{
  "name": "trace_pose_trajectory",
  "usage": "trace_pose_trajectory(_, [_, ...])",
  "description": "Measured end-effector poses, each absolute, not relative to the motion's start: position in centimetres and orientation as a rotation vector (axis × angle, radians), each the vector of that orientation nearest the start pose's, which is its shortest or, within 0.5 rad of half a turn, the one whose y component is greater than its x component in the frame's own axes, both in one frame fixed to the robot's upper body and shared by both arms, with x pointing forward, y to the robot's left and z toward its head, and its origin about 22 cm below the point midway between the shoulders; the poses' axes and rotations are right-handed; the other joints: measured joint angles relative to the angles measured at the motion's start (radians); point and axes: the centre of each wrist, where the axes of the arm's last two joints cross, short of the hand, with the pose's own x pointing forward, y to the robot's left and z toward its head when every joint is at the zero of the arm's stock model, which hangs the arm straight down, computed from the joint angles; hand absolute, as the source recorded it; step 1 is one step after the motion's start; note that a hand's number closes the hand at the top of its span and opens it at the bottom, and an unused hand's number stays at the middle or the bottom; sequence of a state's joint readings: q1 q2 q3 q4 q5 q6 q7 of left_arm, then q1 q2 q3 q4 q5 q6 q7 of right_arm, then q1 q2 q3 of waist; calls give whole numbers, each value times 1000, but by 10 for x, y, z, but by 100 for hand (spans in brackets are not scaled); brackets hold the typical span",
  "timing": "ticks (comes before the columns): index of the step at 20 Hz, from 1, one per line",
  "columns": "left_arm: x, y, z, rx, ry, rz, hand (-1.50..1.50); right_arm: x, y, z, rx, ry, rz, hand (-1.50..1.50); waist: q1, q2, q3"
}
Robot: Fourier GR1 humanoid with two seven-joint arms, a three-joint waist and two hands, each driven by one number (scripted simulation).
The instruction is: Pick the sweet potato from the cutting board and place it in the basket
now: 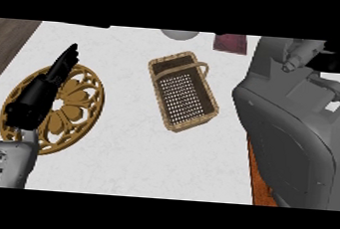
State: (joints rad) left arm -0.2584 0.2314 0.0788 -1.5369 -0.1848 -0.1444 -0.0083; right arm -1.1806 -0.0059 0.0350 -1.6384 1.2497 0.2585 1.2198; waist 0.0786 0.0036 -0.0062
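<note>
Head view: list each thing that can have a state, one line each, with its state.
Basket: upright on the counter, nothing inside it.
Round wooden board: flat on the counter, partly under the left hand.
Left hand: open, fingers straight, holding nothing.
Right hand: at the top right edge, fingers hidden.
Sweet potato: not visible.

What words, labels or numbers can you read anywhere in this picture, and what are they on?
None can be read.
Left forearm: light marks on its grey casing, too blurred to read as letters.
Wicker basket, round wooden trivet, dark red object at the far edge, left hand: no text on any.
</note>
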Motion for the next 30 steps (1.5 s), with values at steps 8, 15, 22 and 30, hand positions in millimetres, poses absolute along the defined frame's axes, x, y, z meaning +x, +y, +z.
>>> trace_pose_trajectory(8, [302, 273, 77, 244, -1737, -431, 0, 344, -61, 356, -1189, -1294, 246, 150, -4, -5, 1])
trace_pose_trajectory(15, [300, 279, 72, 250, -1721, -418, 0, 375, -46, 348, -1235, -1130, 395, 150, -27, -9, 1])
trace_pose_trajectory(22, [301, 280, 74, 258, -1724, -410, 0, 390, -37, 355, -1145, -1062, 494, -150, -32, -11, 3])
trace_pose_trajectory(30, [300, 284, 78, 271, -1722, -399, 0, 385, -25, 378, -1090, -1146, 418, -150, -41, -8, 4])
